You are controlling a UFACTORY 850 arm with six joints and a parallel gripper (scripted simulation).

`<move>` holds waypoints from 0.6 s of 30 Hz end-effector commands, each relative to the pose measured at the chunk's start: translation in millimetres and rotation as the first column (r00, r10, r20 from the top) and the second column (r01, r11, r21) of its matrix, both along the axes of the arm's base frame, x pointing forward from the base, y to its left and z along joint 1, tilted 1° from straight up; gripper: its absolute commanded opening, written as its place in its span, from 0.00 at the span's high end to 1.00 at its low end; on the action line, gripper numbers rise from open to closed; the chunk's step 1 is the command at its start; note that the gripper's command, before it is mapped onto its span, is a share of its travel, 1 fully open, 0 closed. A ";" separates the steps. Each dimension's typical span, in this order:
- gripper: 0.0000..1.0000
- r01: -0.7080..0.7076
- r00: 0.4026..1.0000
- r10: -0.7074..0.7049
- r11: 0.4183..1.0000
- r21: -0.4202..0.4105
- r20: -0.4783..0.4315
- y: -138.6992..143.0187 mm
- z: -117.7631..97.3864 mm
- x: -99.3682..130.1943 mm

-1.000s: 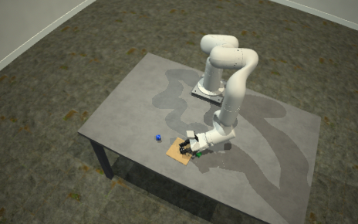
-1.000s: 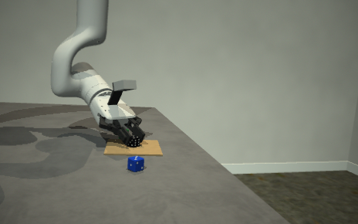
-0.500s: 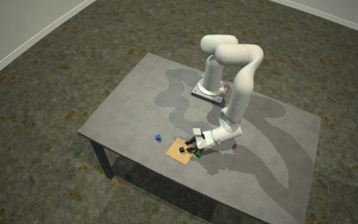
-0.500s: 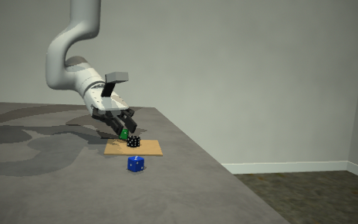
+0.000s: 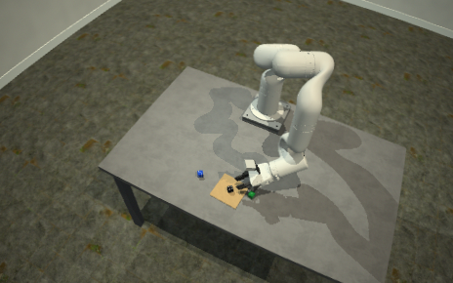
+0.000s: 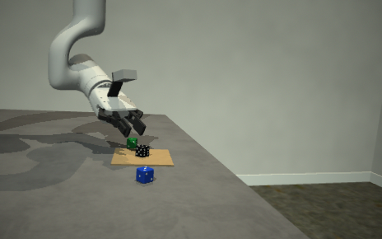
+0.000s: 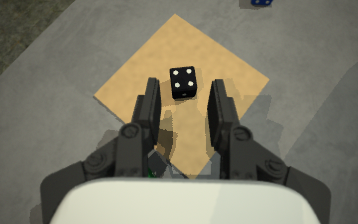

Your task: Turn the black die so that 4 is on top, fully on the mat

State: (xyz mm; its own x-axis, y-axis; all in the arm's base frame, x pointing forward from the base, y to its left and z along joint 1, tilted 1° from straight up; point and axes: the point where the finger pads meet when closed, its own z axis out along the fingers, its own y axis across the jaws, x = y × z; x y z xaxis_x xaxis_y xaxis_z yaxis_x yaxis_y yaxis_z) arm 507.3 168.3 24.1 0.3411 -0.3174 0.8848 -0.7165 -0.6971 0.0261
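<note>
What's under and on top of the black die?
Under the black die: the tan mat; its bottom face and the patch beneath are hidden. Nothing rests on top; the wrist view shows four white pips on the upper face.

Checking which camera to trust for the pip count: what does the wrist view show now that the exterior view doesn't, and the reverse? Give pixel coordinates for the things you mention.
Only the wrist view: the four pips on the upper face of the black die (image 6: 142, 151) (image 7: 183, 82).

Only the exterior view: the arm's curved links (image 6: 63, 62) and the wall behind (image 6: 267, 82).

Both: the mat (image 6: 121, 160) (image 7: 165, 45) under that die, the blue die (image 6: 145, 175) (image 7: 261, 2), and the open claw (image 6: 135, 133) (image 7: 184, 93).
</note>
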 end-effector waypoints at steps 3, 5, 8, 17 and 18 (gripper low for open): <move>0.58 0.000 1.000 0.000 1.000 0.001 0.002 1.1 23.4 1.0; 0.58 0.000 1.000 0.000 1.000 0.001 0.002 1.3 31.6 1.1; 0.58 0.000 1.000 0.000 1.000 0.001 0.002 1.4 40.4 1.2; 0.58 0.001 1.000 -0.001 1.000 0.001 0.001 1.2 44.3 1.2; 0.58 0.003 1.000 -0.003 1.000 0.000 -0.002 0.6 44.2 1.0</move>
